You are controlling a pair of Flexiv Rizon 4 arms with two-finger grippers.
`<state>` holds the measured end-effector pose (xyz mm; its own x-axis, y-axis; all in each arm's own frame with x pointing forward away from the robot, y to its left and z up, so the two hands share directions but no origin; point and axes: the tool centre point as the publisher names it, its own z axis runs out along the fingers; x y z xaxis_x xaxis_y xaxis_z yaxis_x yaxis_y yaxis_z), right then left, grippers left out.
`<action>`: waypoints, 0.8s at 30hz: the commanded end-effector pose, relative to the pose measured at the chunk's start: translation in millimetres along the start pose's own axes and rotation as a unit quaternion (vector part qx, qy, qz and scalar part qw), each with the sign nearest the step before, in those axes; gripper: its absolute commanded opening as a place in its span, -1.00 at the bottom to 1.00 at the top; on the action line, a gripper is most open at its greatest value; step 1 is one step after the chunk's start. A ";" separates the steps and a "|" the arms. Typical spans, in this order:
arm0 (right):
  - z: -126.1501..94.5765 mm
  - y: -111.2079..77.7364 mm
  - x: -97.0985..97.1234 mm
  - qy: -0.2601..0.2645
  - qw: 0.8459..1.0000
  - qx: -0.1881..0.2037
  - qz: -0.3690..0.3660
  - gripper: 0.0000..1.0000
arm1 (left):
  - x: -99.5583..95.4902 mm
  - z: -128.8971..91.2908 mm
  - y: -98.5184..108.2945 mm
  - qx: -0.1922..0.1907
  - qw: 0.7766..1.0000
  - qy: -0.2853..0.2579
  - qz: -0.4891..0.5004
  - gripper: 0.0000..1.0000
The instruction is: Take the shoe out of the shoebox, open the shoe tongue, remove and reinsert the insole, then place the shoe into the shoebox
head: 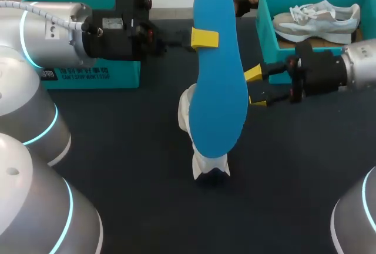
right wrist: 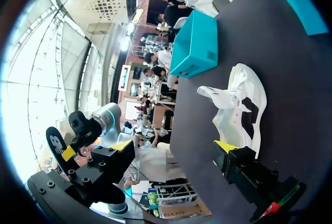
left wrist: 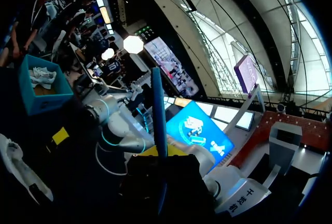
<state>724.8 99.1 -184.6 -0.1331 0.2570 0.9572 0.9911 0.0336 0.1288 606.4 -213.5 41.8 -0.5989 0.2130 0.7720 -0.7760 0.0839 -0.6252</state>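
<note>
Both arms level from opposite sides, left claw (head: 204, 38) clamped, right claw (head: 256, 86) spread wide.

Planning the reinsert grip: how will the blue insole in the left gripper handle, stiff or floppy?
Probably light and fairly stiff: the insole is held in the air by one pinch of the left gripper near one end, with no visible droop. Edge-on in the left wrist view it looks thin and straight, so it may flex when pushed into the shoe.

Dark print on teal box (head: 94, 81), unreadable
</note>
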 end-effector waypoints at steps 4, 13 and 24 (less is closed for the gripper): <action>-8.5 6.9 11.1 0.000 1.000 -0.005 0.004 1.00 | -0.8 0.6 1.1 0.000 1.000 0.000 0.000 -1.00; -8.5 6.9 11.1 0.000 1.000 -0.005 0.004 1.00 | -0.8 0.6 1.1 0.000 1.000 0.000 0.000 -1.00; -8.5 6.9 11.1 0.000 1.000 -0.005 0.004 1.00 | -9.1 -8.0 7.1 -0.029 0.996 0.010 0.088 -1.00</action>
<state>729.6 92.3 -170.9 -0.1263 0.2554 0.9586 0.9919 0.0224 0.1247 603.7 -214.0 38.3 -0.6469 0.2148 0.7317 -0.7333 0.0879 -0.6741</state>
